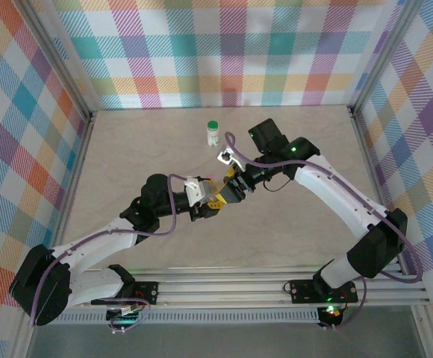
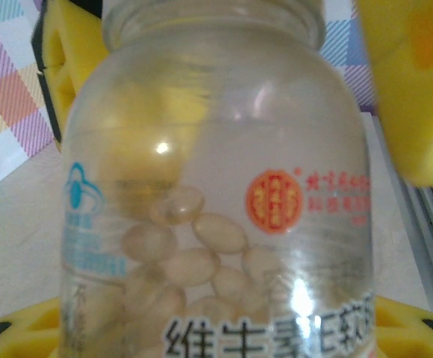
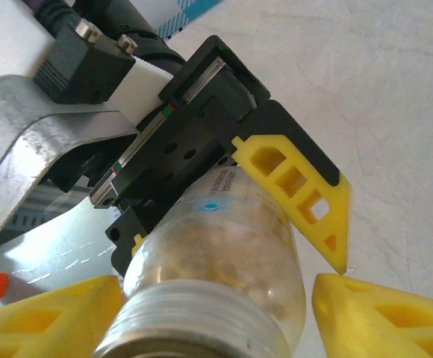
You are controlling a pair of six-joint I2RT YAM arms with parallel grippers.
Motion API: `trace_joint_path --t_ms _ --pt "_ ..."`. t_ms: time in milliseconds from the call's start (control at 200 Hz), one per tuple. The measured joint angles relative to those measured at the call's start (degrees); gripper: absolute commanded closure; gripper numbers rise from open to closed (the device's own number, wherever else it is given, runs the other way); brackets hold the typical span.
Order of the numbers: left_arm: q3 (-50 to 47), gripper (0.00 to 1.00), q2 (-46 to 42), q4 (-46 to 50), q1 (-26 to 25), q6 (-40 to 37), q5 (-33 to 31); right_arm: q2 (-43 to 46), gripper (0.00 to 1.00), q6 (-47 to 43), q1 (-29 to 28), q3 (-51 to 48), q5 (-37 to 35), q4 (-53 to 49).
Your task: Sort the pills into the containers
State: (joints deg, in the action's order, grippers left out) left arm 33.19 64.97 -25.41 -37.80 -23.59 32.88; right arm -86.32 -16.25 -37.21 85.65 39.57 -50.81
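Pill bottle [image 2: 216, 194] aimed neck-first at right gripper [image 1: 233, 176]
Left gripper [image 1: 217, 198] pinches its body; right gripper is spread, flanking the threaded neck [image 3: 194, 328]

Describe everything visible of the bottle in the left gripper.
The clear bottle, glass or hard plastic, holds pale oval pills and bears a red round seal, a blue logo and black characters. Its threaded neck is bare, uncapped. It is held off the table, clamped round the body by the left gripper; the right gripper's open jaws flank the neck.
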Motion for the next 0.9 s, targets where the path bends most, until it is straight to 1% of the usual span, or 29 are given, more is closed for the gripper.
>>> trace_joint_path --t_ms 260,400,460,560,635,755,900 --pt "0.02 1.0 0.02 -0.35 0.02 0.2 -2.05 -0.76 0.44 4.94 -0.07 -0.11 0.42 2.8" --pt "0.0 1.0 0.37 0.39 0.07 0.9 -3.67 -1.4 0.61 5.97 -0.11 -0.09 0.59 3.21" --pt "0.0 1.0 0.52 0.46 0.07 1.2 -4.02 -1.4 0.66 5.99 -0.2 -0.07 0.66 3.21" --pt "0.0 0.99 0.55 0.35 0.07 1.27 -4.44 -1.4 0.72 6.38 -0.26 0.09 0.57 3.15" --pt "0.02 0.89 0.66 0.11 0.04 1.25 -4.74 -1.4 0.76 6.45 -0.31 0.28 0.15 3.15" --pt "0.0 0.58 0.87 -0.61 0.02 1.27 -5.16 -1.4 0.79 6.67 -0.31 0.9 -0.81 2.93" --pt "0.0 0.35 0.87 -1.05 -0.02 1.42 -5.92 -1.4 0.81 8.31 0.02 1.31 -1.75 2.73"
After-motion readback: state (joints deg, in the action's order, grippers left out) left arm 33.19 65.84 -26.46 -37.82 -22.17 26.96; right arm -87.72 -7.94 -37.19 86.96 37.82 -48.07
